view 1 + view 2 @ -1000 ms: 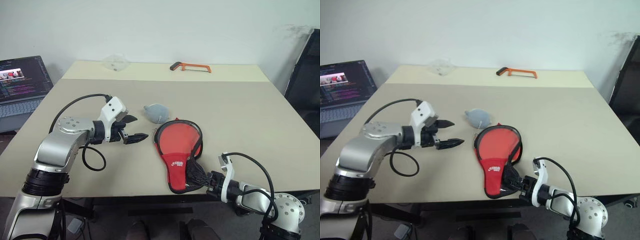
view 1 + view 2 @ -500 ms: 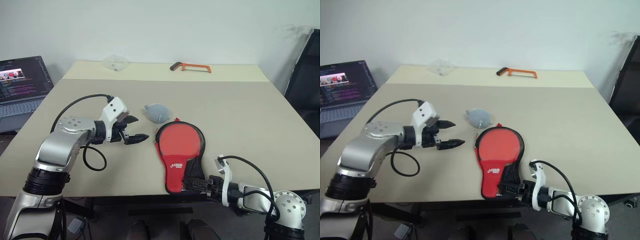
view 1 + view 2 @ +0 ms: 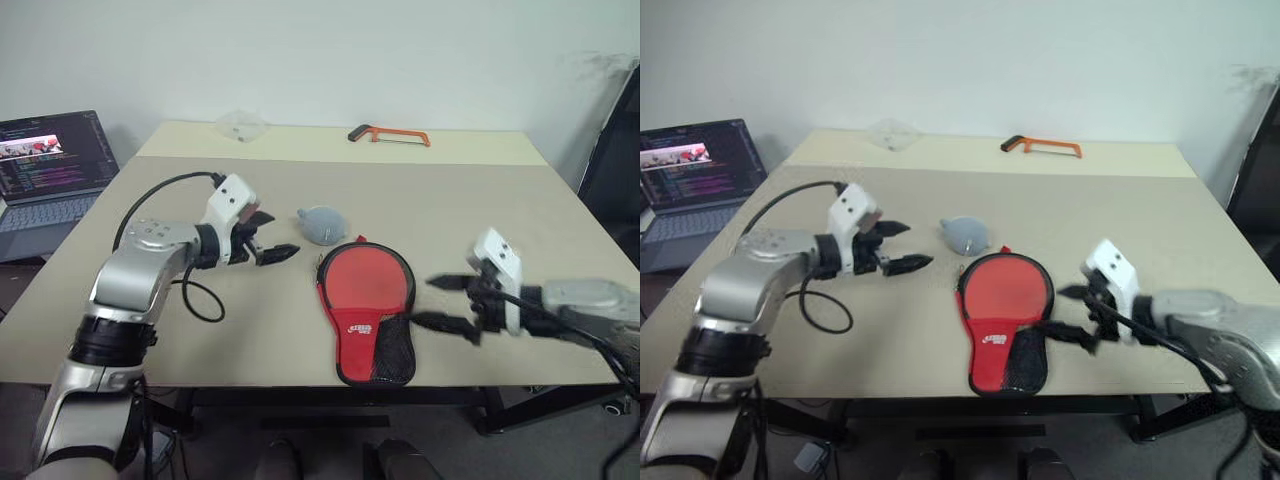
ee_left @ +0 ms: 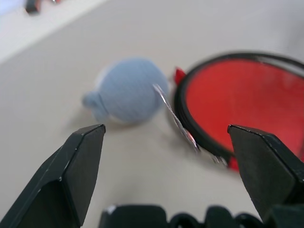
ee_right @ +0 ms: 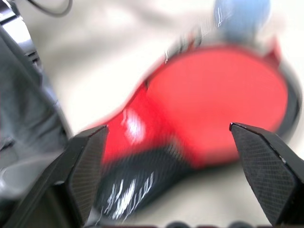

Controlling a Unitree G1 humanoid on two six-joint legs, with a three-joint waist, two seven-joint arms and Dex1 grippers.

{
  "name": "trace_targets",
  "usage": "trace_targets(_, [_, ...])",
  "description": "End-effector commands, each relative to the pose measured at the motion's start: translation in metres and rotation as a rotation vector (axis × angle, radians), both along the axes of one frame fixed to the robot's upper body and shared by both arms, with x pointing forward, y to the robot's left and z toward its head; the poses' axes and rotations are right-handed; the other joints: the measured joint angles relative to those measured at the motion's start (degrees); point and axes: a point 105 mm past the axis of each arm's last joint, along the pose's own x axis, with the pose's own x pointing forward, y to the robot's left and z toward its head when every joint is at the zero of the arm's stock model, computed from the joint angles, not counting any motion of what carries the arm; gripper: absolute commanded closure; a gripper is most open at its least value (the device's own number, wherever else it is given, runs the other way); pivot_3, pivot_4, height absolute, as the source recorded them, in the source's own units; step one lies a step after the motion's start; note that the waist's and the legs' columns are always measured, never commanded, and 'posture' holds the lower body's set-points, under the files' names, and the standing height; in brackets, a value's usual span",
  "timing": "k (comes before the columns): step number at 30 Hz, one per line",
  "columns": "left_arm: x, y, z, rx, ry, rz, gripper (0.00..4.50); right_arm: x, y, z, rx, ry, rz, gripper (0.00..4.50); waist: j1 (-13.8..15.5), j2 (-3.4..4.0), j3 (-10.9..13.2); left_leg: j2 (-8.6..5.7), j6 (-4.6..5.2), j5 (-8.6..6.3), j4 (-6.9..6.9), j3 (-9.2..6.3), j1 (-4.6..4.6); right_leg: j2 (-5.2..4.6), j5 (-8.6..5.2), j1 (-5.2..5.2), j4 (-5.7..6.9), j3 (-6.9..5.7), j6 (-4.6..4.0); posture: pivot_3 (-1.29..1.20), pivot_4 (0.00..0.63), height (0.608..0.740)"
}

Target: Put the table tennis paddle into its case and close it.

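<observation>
Left eye view: case (image 3: 367,310) lies at lower centre of the table (image 3: 500,215), long axis toward the near edge; right gripper (image 3: 442,303), spread and empty, just beside its right; left gripper (image 3: 277,250) spread, upper left.

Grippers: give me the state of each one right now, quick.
Left gripper: open, holding nothing, beside the grey tag.
Right gripper: open, holding nothing, just off the case.
</observation>
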Motion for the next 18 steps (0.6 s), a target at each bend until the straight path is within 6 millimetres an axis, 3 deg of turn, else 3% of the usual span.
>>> trace_targets(1, [0.019,-0.011,0.017,-0.015,-0.077,0.028,0.0,0.037,0.022,-0.011,-0.016,-0.164,-0.108,0.02,0.09,-0.01,0.0,-0.02,0.0,0.0,0.03,0.0,-0.04,0.0,0.03,-0.03,0.0,0.0,0.05,0.0,0.15,0.74])
trace_targets(6, [0.046,-0.031,0.013,-0.008,-0.075,0.053,0.0,0.068,0.044,-0.041,0.012,-0.193,-0.244,0.02,0.88,0.0,0.0,-0.13,-0.01,0.01,0.07,-0.08,-0.44,-0.04,0.08,-0.21,0.0,-0.07,0.05,0.0,0.15,0.74])
trace_targets(13, [0.074,-0.061,-0.003,-0.028,0.007,0.086,0.0,0.071,0.055,-0.089,-0.007,-0.069,-0.343,0.02,1.54,0.0,0.0,-0.2,-0.01,0.01,0.07,-0.17,-0.65,-0.09,0.14,-0.37,0.04,-0.17,-0.04,0.0,0.15,0.74])
trace_targets(18, [0.082,-0.083,-0.014,-0.056,0.062,0.077,0.0,0.067,0.053,-0.103,-0.056,-0.054,-0.359,0.02,1.5,0.0,0.0,-0.23,-0.02,0.01,0.17,-0.19,-0.61,-0.09,0.14,-0.29,0.05,-0.14,0.11,0.0,0.15,0.74])
